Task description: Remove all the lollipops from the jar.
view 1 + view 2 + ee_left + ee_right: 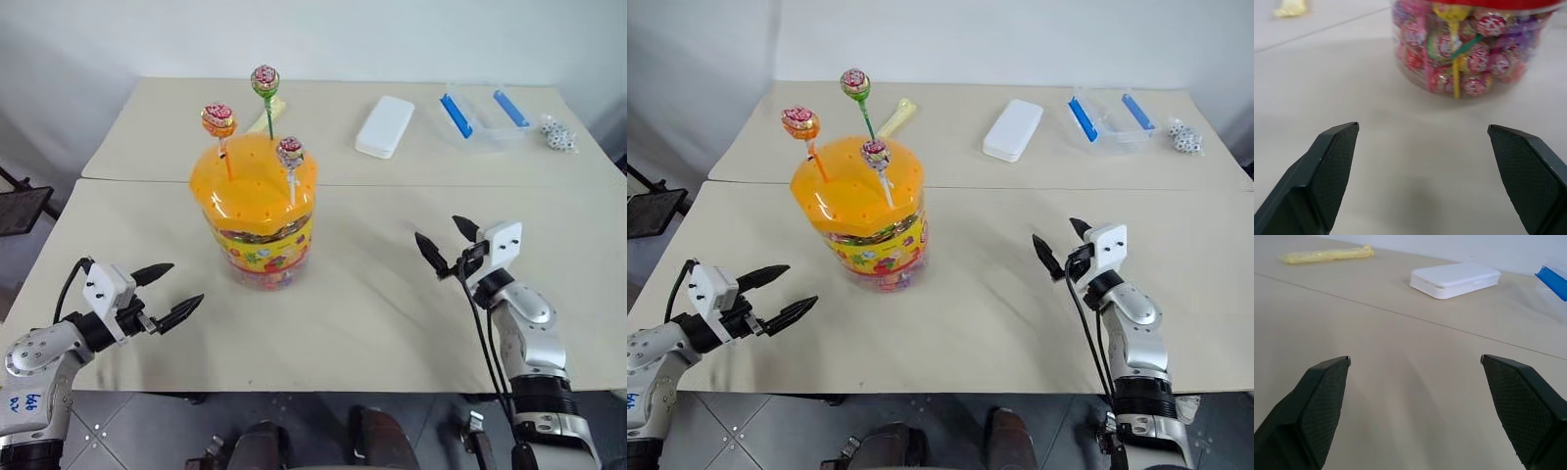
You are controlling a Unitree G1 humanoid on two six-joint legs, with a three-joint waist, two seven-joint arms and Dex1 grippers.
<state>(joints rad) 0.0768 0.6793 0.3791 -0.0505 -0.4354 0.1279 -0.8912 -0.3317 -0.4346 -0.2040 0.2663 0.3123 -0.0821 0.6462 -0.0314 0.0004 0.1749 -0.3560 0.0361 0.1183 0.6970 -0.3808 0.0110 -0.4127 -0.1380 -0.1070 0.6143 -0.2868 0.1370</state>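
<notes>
Two beige tables (pixel 411 304) stand pushed together. The jar (pixel 257 220) sits on the near one. On the far one lie a white case (pixel 384 125), a clear box (pixel 478 117), beads (pixel 556 135) and a yellow packet (pixel 896 117).

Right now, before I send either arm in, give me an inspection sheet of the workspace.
Surface: two beige tabletops butted together, seam running across.
Job's things: jar upright, orange lid on; three lollipops stand in the lid: orange-sticked, green-sticked, white-sticked.
Clutter: white case, clear box with blue clips, beads, a yellow wrapped item behind the jar.
Grippers: left gripper and right gripper both open, empty, apart from the jar.
Cables: black leads run along both forearms.
Surroundings: white wall, tiled floor.
</notes>
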